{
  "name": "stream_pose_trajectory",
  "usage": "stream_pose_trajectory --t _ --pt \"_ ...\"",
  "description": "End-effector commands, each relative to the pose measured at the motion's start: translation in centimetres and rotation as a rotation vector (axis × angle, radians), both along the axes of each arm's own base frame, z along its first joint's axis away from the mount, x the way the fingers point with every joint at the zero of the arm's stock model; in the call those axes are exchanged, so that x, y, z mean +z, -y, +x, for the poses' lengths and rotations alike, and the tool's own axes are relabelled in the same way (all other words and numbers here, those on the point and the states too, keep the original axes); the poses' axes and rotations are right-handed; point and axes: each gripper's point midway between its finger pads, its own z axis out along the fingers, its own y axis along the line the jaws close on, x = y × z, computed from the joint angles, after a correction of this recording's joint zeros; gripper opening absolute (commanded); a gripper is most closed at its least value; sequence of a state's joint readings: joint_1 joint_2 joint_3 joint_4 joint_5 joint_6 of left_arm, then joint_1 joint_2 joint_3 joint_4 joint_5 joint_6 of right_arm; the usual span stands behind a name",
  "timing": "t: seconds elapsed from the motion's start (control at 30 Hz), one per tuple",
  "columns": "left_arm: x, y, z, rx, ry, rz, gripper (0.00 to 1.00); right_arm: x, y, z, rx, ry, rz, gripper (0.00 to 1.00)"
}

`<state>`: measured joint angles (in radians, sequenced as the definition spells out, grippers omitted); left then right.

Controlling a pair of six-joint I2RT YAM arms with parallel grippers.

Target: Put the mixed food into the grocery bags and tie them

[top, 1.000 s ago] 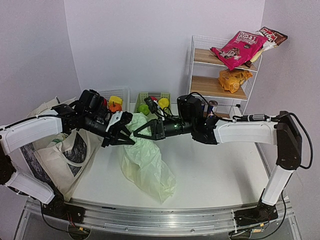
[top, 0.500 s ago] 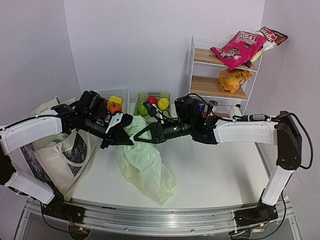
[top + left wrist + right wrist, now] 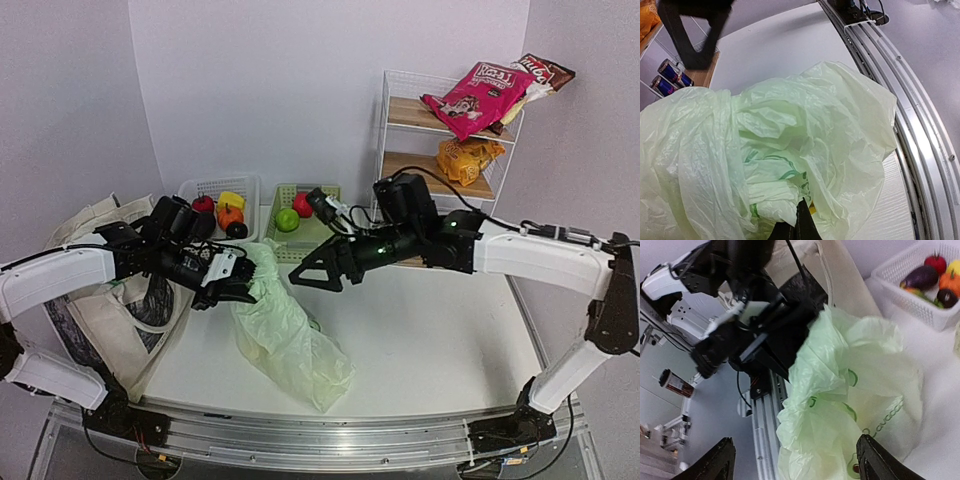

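Your left gripper pinches the thin, crinkled, pale-green plastic bag, printed with green curved lines; your right gripper hangs spread just beside it.

White glossy shells cover the long links of the left arm and the right arm, and the joints are matte black. A thin black cable loops well behind the dark, tapering fingers. A small white plate sits just behind the left pair.
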<state>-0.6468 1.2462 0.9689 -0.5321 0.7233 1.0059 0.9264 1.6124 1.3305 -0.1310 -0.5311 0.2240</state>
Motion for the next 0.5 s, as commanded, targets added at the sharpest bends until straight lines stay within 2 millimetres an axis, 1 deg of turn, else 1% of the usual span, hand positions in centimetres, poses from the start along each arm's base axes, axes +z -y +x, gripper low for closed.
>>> stream_pose_trajectory --t 0.0,0.03,0.1,0.2,0.23,0.27,0.3,0.37,0.43,0.47 --pt "0.1 -0.9 -0.2 -0.047 0.139 0.013 0.00 1.5 2.0 1.3 0.018 0.436 -0.051 0.79" --pt "0.0 -1.0 -0.3 -0.054 0.149 0.017 0.00 0.9 2.0 2.3 0.017 0.529 -0.088 0.77" --pt "-0.2 -1.2 -0.6 -0.074 0.177 0.021 0.00 -0.6 1.5 4.1 0.048 0.703 -0.166 0.69" --pt "-0.4 -1.5 -0.7 -0.087 0.220 0.026 0.00 -1.6 -0.2 6.7 0.076 0.875 -0.214 0.61" --pt "-0.4 -1.5 -0.6 -0.085 0.229 0.031 0.00 -1.8 -1.0 7.1 0.105 0.921 -0.212 0.60" --pt "-0.4 -1.5 -0.4 -0.084 0.238 0.034 0.00 -1.5 -1.7 7.2 0.127 0.960 -0.190 0.59" --pt "-0.5 -1.5 -0.3 -0.084 0.242 0.037 0.00 -2.0 -2.5 7.4 0.156 0.990 -0.184 0.58" --pt "-0.6 -1.5 -0.1 -0.084 0.247 0.046 0.00 -1.4 -4.0 7.9 0.176 1.042 -0.137 0.56" --pt "-0.6 -1.5 0.0 -0.083 0.251 0.053 0.00 -1.4 -4.8 8.1 0.191 1.072 -0.110 0.54" --pt "-0.6 -1.5 0.1 -0.082 0.250 0.055 0.00 -1.0 -5.2 8.2 0.191 1.094 -0.088 0.54"
